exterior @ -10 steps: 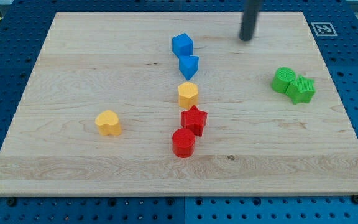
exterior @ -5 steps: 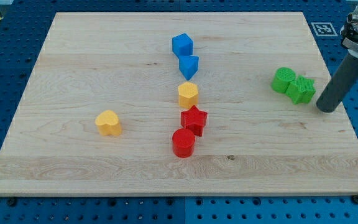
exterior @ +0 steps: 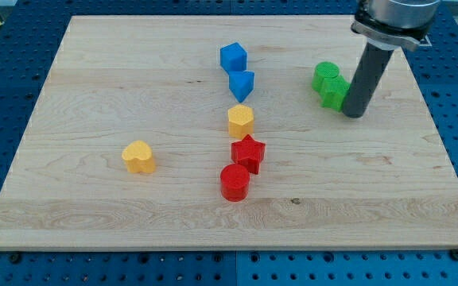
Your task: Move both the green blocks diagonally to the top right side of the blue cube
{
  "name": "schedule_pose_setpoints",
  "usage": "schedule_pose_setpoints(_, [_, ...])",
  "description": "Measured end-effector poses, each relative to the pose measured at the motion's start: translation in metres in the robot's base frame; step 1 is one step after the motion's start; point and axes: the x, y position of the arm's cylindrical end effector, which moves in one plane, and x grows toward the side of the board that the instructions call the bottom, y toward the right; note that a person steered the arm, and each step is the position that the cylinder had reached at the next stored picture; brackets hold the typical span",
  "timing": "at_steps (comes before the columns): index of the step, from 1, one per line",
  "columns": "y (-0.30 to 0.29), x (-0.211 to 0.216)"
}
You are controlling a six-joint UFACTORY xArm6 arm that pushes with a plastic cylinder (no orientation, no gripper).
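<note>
My tip [exterior: 354,114], the lower end of a straight dark rod that grasps nothing, rests on the pale wooden board [exterior: 94,79] in the frame's upper right, touching the right side of the green star block [exterior: 334,91]. The green round block [exterior: 324,75] sits just behind it. Both lie right of the blue cube [exterior: 233,57] at upper centre.
</note>
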Motion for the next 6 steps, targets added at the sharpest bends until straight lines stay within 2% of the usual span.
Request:
schedule_pose_setpoints(2, [-0.002,-0.055])
schedule_pose_setpoints(3, [-0.010,-0.060])
schedule_pose_setpoints(5, [-0.015,-0.043])
schedule_pose_setpoints(6, [-0.041,-0.043])
